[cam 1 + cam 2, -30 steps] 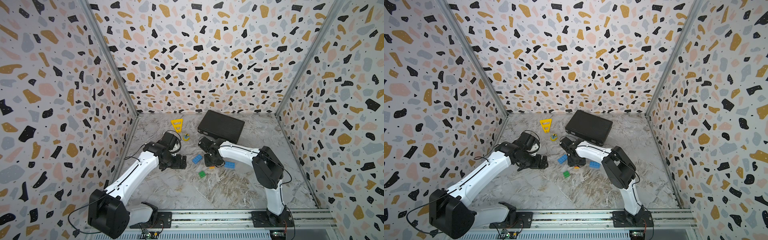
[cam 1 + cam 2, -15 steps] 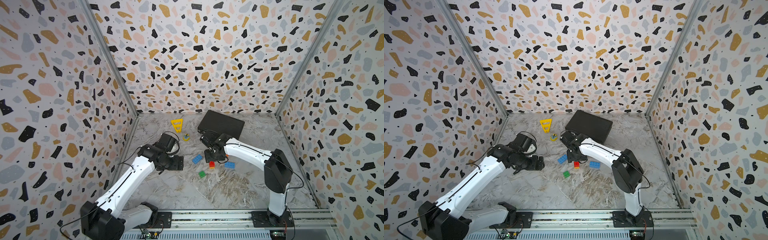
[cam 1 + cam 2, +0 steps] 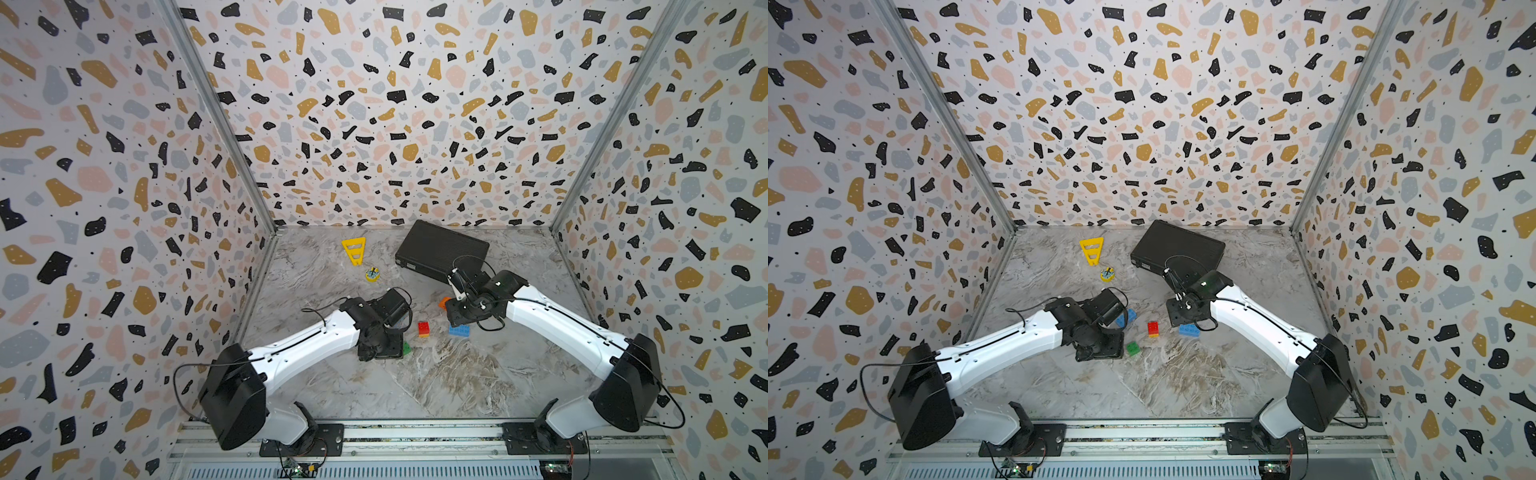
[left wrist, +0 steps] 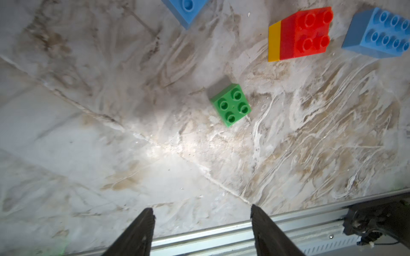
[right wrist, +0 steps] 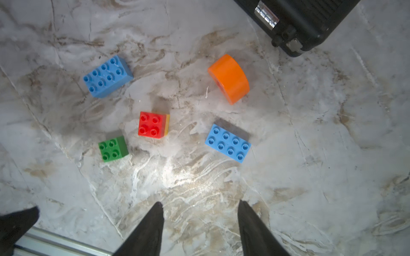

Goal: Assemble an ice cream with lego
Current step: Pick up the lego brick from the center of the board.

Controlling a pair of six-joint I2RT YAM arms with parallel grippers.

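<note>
The lego lies loose on the marble floor. A red brick (image 5: 152, 124) sits on a yellow one (image 4: 274, 42), the only stacked pieces. Around them lie a green brick (image 4: 231, 105), two blue bricks (image 5: 228, 143) (image 5: 107, 76) and the orange half-round (image 5: 229, 78) on its side. My left gripper (image 4: 200, 210) is open and empty; it hangs just left of the green brick (image 3: 1133, 348) in a top view. My right gripper (image 5: 200, 204) is open and empty, above the floor between the orange piece (image 3: 444, 302) and a blue brick (image 3: 459, 330).
A black case (image 3: 440, 249) lies at the back, close behind the right wrist. A yellow slotted triangle (image 3: 354, 250) and a small yellow round piece (image 3: 372, 274) lie at the back left. A metal rail (image 3: 415, 432) runs along the front edge.
My right gripper has let go of the red brick and drawn back to the right. The left gripper has moved forward to beside the green brick, its jaws narrower.
</note>
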